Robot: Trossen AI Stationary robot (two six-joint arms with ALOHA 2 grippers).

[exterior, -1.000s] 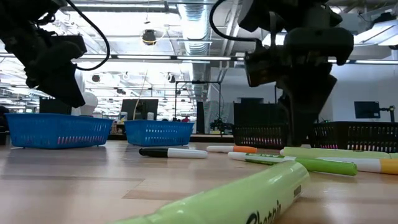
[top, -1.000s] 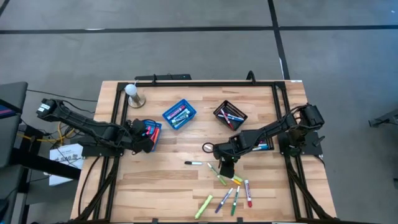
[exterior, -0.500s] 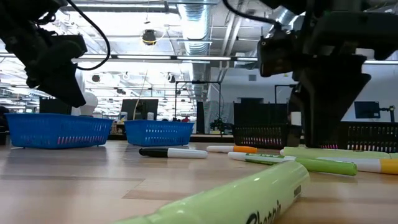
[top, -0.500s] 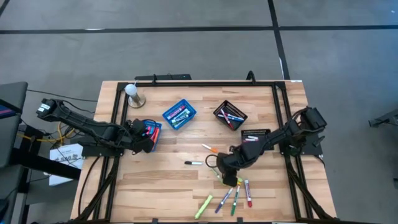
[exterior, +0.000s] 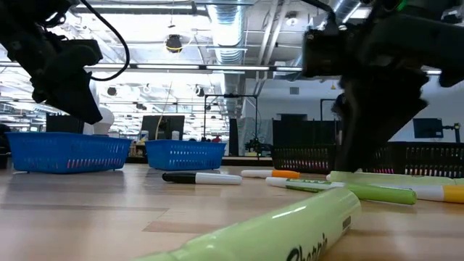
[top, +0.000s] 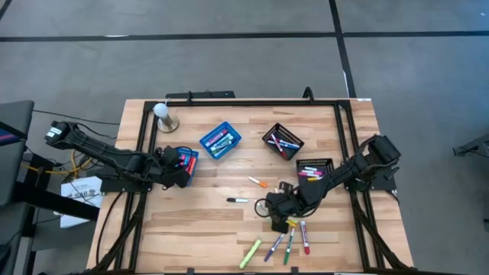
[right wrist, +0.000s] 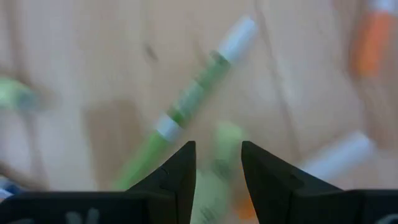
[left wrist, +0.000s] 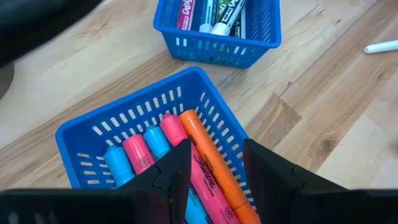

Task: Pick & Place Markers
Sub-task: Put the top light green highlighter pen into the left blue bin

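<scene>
- Right pincer (top: 280,215) is still low over the loose markers (top: 284,243), fingers parted, holding nothing.
- Next pick looks imminent; left pincer (left wrist: 216,163) waits, open, above a blue basket (left wrist: 81,134).

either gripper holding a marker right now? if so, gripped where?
No. The left gripper hangs open over the pink and orange markers in the blue basket; the right gripper is open above a green marker on the table, gripping nothing.
</scene>
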